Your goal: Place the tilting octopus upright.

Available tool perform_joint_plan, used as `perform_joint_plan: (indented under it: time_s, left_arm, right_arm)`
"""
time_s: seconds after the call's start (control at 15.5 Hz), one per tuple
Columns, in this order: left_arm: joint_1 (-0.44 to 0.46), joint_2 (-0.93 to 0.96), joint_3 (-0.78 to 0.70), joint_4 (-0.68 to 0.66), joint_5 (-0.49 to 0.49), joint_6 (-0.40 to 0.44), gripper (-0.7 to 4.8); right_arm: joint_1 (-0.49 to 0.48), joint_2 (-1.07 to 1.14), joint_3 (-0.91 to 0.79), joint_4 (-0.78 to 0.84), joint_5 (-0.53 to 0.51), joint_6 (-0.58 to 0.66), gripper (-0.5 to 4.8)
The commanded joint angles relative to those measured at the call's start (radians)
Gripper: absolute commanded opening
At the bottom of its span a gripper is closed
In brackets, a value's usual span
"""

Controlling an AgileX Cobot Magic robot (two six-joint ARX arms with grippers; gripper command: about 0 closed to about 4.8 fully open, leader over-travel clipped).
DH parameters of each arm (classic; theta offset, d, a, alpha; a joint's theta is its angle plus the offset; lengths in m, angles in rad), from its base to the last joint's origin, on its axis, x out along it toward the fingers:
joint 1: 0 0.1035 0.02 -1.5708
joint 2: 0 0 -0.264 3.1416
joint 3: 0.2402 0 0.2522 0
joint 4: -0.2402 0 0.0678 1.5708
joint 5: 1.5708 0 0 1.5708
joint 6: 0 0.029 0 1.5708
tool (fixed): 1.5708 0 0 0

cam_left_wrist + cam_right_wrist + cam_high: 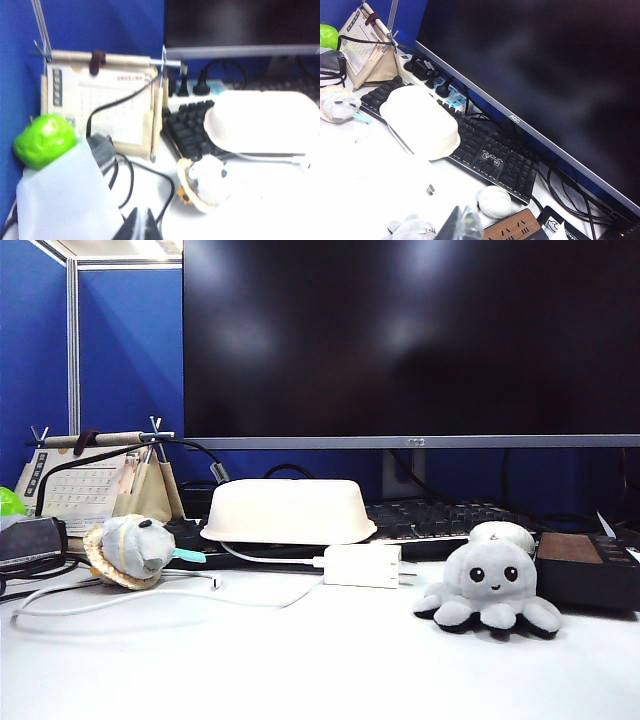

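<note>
Okay, I see the octopus (489,587) sitting upright on the white desk (300,660), right side, in front of a mouse (502,534) and beside a brown power strip (585,565). My left gripper (139,223) hangs near the desk calendar (100,105), fingers nearly together, holding nothing. My right gripper (461,225) is closed, empty (octopus well away from it). Upturned bowl (288,510) covers the keyboard (440,520).
</note>
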Motion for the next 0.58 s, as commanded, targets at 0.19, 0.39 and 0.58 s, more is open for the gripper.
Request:
perform_joint_plan:
  time_s: [0.19,0.39,0.58]
  left_arm:
    - [0.002,-0.047,-0.024,0.074,-0.011,0.031,0.22]
    - [0.002,-0.047,-0.051,0.144,-0.049,0.03,0.22]
    - [0.002,-0.047,-0.11,0.213,-0.048,0.026,0.22]
  right_arm:
    - [0.0,0.0,0.003,0.01,0.001,0.005,-0.06]
    - [0.0,0.0,0.003,0.01,0.001,0.005,-0.06]
    - [0.0,0.0,0.003,0.01,0.001,0.005,-0.06]
